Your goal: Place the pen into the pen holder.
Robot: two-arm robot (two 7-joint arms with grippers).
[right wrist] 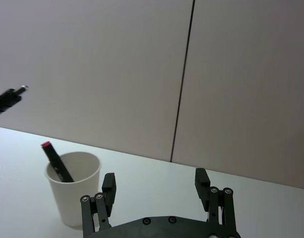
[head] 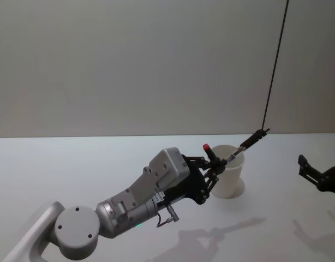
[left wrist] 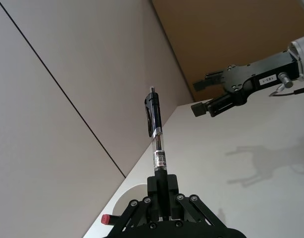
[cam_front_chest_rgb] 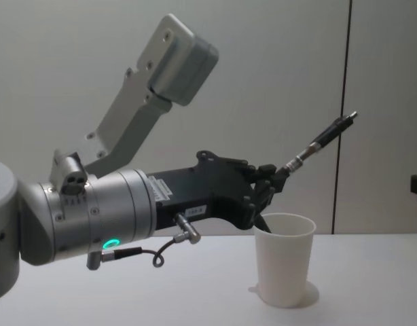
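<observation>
Quick count first: two pens, one cup, two grippers. The pen holder (head: 228,176) is a plain white paper cup standing upright on the white table (head: 75,164). It already has one red-capped pen (right wrist: 57,161) leaning inside it, red end poking up over the rim.

The other pen (cam_front_chest_rgb: 318,142) is the one in play, and it's up in the air, not in the cup. It has a clear barrel with a black clip end. The left gripper (cam_front_chest_rgb: 276,175) is clamped tight on its lower end, fingers closed right down onto the barrel with nothing else between them. The pen sticks out at a tilt, clip end pointing up and off toward the robot's right. In the chest view the gripper tips sit above the cup's rim, on its left side, and don't look to be touching it. In the head view the pen (head: 246,143) slants across over the cup's far rim. From the left wrist camera it's dead obvious: the pen (left wrist: 156,134) runs straight out from between the pinched tips.

The right gripper (right wrist: 155,183) hangs over the table well off to the cup's right. Its fingers (right wrist: 109,187) are spread wide with nothing in them.

Behind it all is a pale wall (head: 129,65) with a dark vertical seam.
</observation>
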